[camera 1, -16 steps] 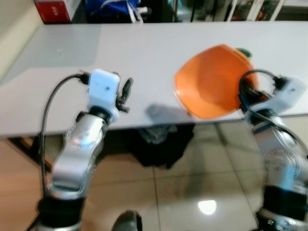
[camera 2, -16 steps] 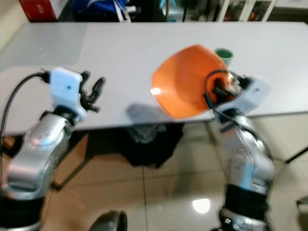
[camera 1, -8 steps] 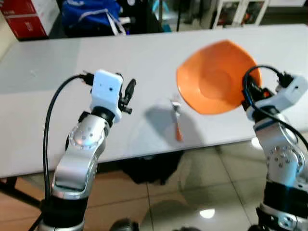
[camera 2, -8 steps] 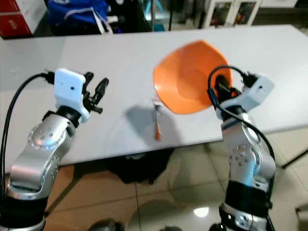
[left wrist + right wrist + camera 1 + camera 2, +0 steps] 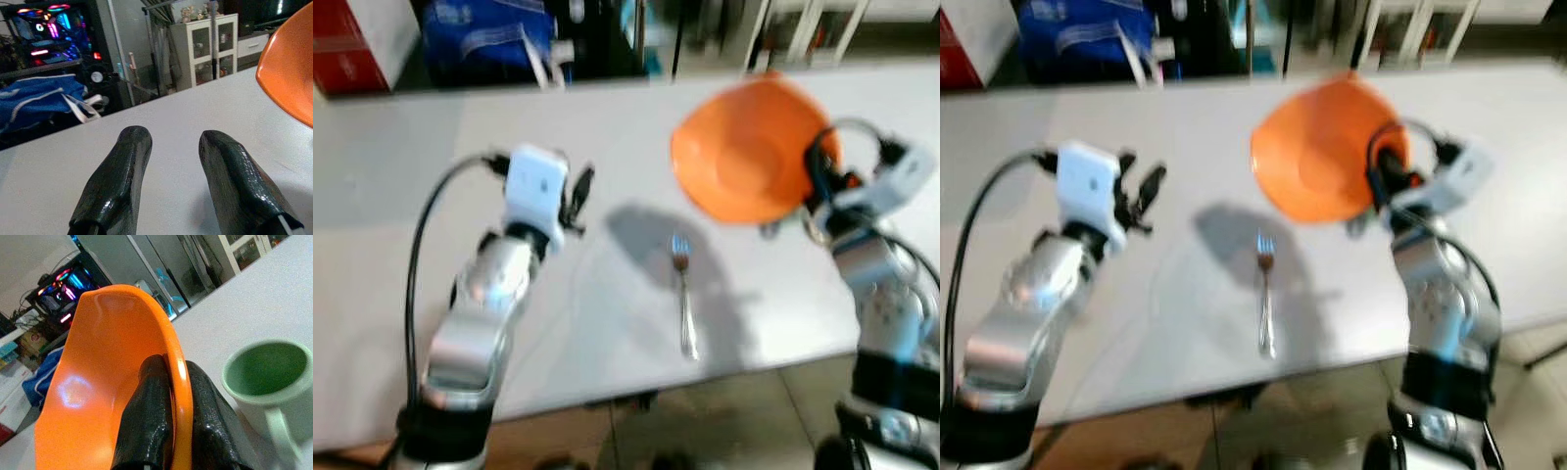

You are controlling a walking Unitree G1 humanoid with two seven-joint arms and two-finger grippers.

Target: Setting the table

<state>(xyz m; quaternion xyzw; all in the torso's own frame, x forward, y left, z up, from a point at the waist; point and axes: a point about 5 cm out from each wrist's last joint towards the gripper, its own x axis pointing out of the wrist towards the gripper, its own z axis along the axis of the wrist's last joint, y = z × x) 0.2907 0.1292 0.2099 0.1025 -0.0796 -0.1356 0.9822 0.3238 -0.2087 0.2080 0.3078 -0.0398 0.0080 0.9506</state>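
The orange plate hangs tilted on edge above the far right part of the white worktop, pinched at its rim by the right pincer. In the right wrist view one black finger presses the plate's inner face and the other its back, so the pincer is clamped on the rim with the plate's hollow turned toward the middle of the worktop. Just beyond the held rim stands a pale green mug, close to the plate's lower edge and partly hidden behind it in the head views.

The relation that matters for setting the plate down is the fork: it lies flat on the worktop, toward the robot and to the left of the plate, near the front edge, tines pointing away from the robot and handle toward it, its long axis running roughly front to back. The bare worktop directly right of the fork, below the plate, looks like the natural place for the plate, and the right arm is the nearer one to it. The mug's closeness is a risk as the plate tips flat.

The left pincer hovers over the left half of the worktop, well apart from the fork, its two fingers spread with a clear gap and nothing between them.
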